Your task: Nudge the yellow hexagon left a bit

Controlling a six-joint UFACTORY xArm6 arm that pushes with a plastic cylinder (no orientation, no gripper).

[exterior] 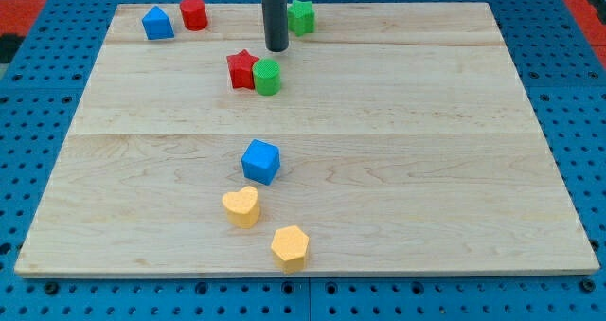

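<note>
The yellow hexagon [290,246] lies near the view's bottom edge of the wooden board [426,151], a little left of centre. A yellow heart [241,206] sits just up and left of it, apart from it. My tip [276,49] is far from both, near the view's top, between a green star-shaped block [301,16] on its right and a red star [242,69] with a green cylinder [268,77] just below it. The tip touches no block.
A blue cube [260,161] stands above the yellow heart at mid-board. A blue triangular block [157,24] and a red cylinder [194,13] sit at the top left corner. The board rests on a blue pegboard table [28,122].
</note>
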